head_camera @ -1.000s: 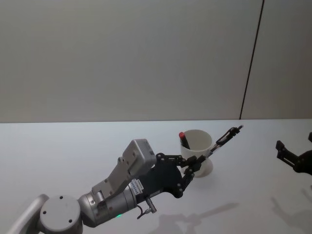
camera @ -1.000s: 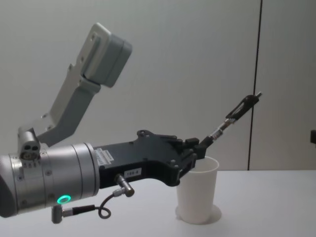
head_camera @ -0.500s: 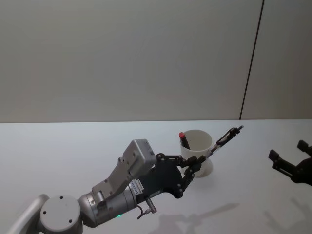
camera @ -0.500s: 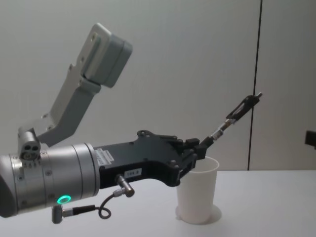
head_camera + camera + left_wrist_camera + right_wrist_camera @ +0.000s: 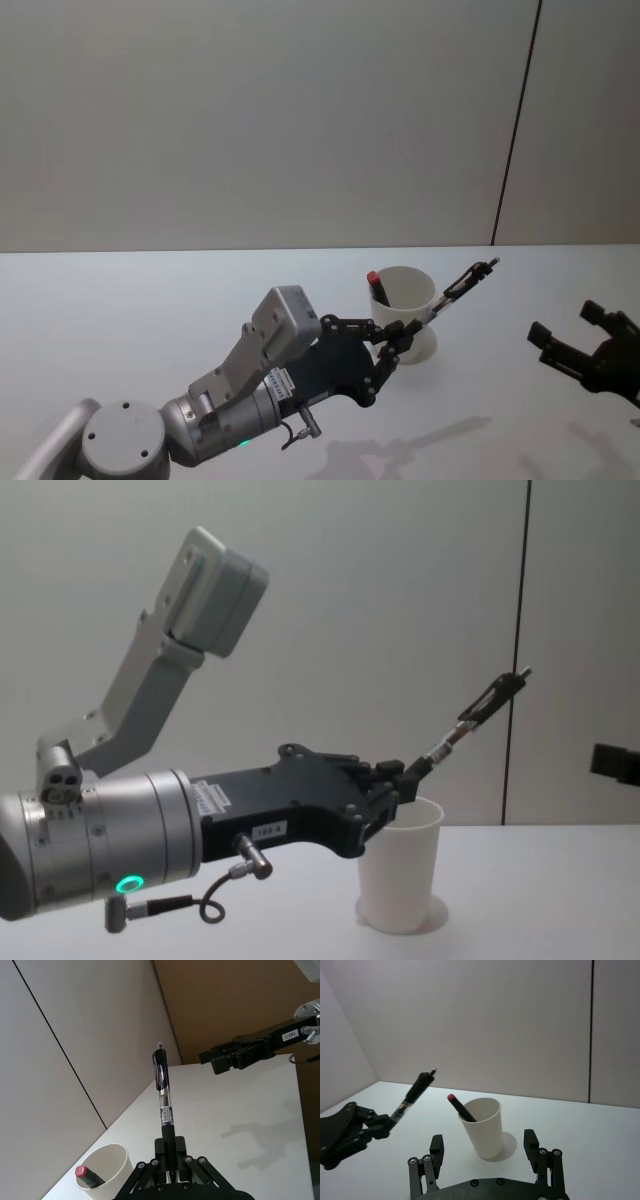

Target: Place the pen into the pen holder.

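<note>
One red-capped marker [image 5: 375, 281] leans inside the pen holder [image 5: 420, 345], its cap poking above the rim on the side towards your left arm. You can see nothing else in the white paper cup, which stands upright on the tabletop [image 5: 150, 300].

Your left pincer [image 5: 405, 328] is clenched on the lower end of the pen [image 5: 455, 290], right at the cup. In the chest view its fingertips sit just above the rim. From there the pen slants up and away towards the right, with its clip end high in the air, well above the cup's mouth. So the pen is outside the holder, tilted over its right side and touching nothing but the pincer.

Your right pincer [image 5: 565, 320] hovers above the tabletop off to the right, well apart from the cup. Its fingers are spread wide and it carries nothing. In its wrist view the cup lies between the two fingers, farther off.
</note>
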